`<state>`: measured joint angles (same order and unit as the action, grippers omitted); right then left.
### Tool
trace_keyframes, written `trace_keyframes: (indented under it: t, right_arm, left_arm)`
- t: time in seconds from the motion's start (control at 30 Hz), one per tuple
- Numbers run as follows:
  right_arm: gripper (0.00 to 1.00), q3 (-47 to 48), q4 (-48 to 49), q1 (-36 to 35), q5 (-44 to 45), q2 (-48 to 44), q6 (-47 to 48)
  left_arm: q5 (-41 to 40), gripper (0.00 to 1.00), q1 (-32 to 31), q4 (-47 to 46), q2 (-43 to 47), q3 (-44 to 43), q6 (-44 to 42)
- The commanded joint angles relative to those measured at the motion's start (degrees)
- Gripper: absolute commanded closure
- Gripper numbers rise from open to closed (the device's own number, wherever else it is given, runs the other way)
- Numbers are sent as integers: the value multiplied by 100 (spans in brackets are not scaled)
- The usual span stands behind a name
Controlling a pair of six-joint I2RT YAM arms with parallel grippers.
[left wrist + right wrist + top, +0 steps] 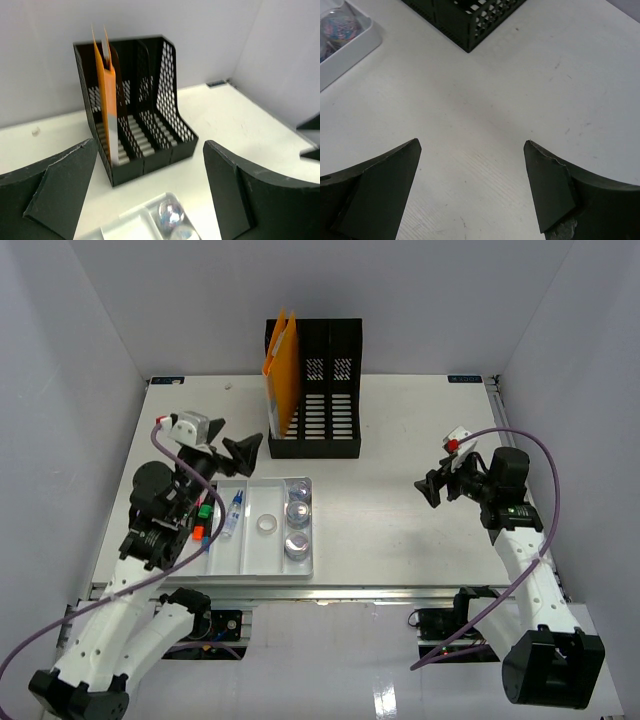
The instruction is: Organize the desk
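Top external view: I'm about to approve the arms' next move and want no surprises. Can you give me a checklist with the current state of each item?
1. Jaws of left gripper open, nothing held: ok.
2. Jaws of right gripper open, nothing held, over the desk: ok.
3. The orange folder stands in the left slot of the black file holder: ok.
4. The pen, small ring and three round containers lie inside the white tray: ok.
5. Tray's leftmost compartment, partly hidden by the left arm: cannot tell.
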<state>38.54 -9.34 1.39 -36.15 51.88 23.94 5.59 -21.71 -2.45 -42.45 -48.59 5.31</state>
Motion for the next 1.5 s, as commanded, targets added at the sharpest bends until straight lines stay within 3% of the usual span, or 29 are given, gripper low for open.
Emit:
trace_keyframes:
  t: [0.0,0.2,0.6,1.47]
  right_arm:
    - [10,58,71,43,1106,-255,-456]
    - [10,-427,633,45,2088,-439,-1140]
    - [10,-734,1180,45,3270,-575,-2081]
    - [10,-613,1031,45,3121,-527,-2335]
  left_arm:
    - [159,2,18,934,804,691,88]
    - [-309,2,18,1169,1241,1460,-26]
    - [-381,2,18,1300,1307,1546,-92]
    - [-348,2,16,1328,1318,1535,-153]
